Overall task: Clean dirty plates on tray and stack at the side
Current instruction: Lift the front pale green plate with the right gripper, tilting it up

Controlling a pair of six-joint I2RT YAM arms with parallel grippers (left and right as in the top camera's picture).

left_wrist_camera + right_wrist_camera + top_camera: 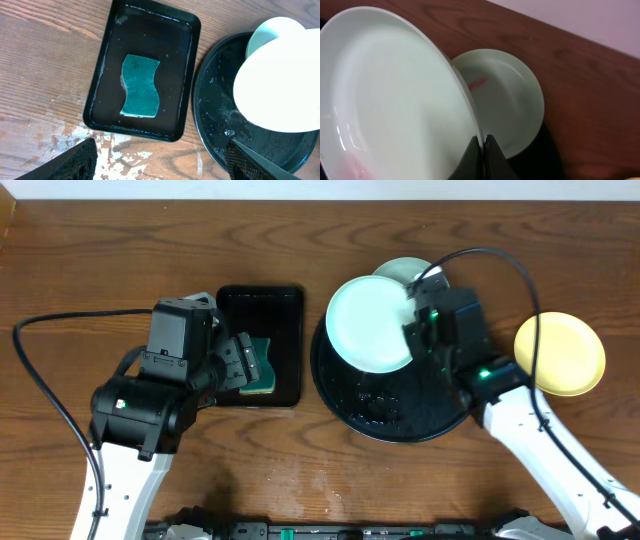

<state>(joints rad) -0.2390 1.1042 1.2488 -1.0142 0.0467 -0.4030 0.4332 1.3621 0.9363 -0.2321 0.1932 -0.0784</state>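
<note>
Plate [368, 323], round glossy mint, rim pinched by right end effector [483, 142], left end effector [159, 155] spread wide, empty.

Table [90, 250] bears round tray [400, 418], sponge tray [260, 312], yellow plate [559, 354].

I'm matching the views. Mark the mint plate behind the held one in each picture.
Overhead: rear plate at top centre, peeking out behind the held plate.
Left wrist: top right, partly hidden by the held plate.
Right wrist: centre right, red smear showing.
Shared landmark: the held plate, pinched by the right gripper, in all three views.
</note>
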